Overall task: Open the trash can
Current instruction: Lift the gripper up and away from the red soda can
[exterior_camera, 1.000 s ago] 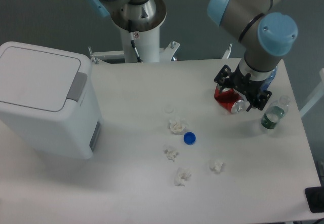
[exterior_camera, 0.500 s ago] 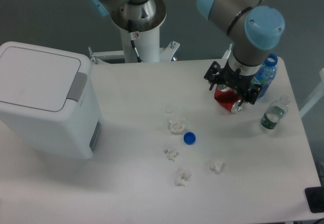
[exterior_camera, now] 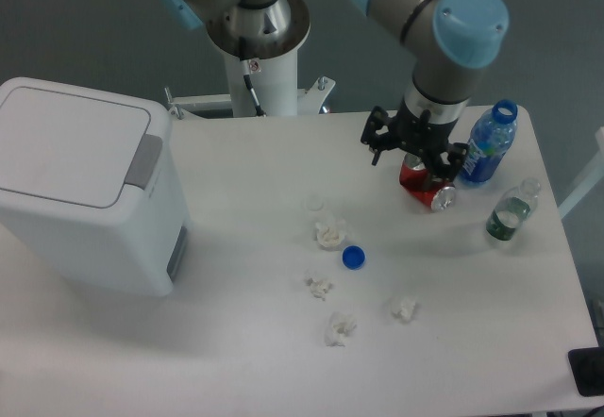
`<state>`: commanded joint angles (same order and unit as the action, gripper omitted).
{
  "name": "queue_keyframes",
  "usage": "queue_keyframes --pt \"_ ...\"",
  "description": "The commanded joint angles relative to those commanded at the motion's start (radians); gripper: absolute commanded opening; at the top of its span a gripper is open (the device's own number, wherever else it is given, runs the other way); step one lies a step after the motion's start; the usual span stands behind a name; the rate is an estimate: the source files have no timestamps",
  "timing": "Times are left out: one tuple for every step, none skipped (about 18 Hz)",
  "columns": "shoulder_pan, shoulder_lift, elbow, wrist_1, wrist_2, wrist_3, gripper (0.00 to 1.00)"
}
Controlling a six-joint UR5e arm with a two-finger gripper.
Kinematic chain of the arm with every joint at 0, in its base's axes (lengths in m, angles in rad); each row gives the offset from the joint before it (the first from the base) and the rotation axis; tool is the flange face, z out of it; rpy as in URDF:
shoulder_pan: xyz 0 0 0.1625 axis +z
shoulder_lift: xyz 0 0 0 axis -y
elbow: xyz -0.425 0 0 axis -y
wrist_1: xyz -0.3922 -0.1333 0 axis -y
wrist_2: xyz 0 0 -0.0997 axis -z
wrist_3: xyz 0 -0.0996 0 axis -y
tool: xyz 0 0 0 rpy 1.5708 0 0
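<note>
The trash can (exterior_camera: 90, 219) is a large white boxy bin standing at the table's left edge. Its flat white lid (exterior_camera: 66, 148) lies shut, with a grey button strip (exterior_camera: 143, 160) along the lid's right side. My gripper (exterior_camera: 413, 153) hangs far to the right of the bin, above the table's right half. It hovers high above a red can (exterior_camera: 423, 184). Its fingers are spread apart and hold nothing.
A blue bottle (exterior_camera: 489, 145) and a clear bottle with green liquid (exterior_camera: 511, 212) stand right of the gripper. A blue cap (exterior_camera: 354, 258) and several crumpled paper bits (exterior_camera: 329, 235) lie mid-table. The robot's base (exterior_camera: 257, 49) stands at the back.
The gripper has moved left and toward the back, from beside the bottles to over the red can's left side. The trash can lid has stayed shut.
</note>
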<state>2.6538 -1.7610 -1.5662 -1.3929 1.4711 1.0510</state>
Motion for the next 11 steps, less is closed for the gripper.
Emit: queue_keyframes --pt "-0.006 -0.002 0.000 0.002 -0.003 -0.017 0.50" --pt "-0.011 -0.003 0.003 0.003 -0.002 -0.032 0.41" --pt "-0.012 -0.005 0.003 0.002 -0.002 -0.045 0.35" --pt "-0.018 -0.005 0.003 0.000 -0.003 -0.061 0.30" --pt "-0.031 0.000 0.003 -0.003 -0.008 -0.090 0.24" --pt "-0.046 0.003 0.003 -0.011 -0.023 -0.130 0.15" --pt "-0.061 0.011 0.006 -0.024 -0.035 -0.169 0.09" --pt "-0.080 0.023 0.006 -0.037 -0.043 -0.193 0.03" --pt "-0.101 0.028 0.005 -0.040 -0.046 -0.207 0.00" --pt "-0.118 0.026 0.006 -0.037 -0.051 -0.218 0.00" --pt "-0.139 0.022 0.011 -0.037 -0.064 -0.236 0.00"
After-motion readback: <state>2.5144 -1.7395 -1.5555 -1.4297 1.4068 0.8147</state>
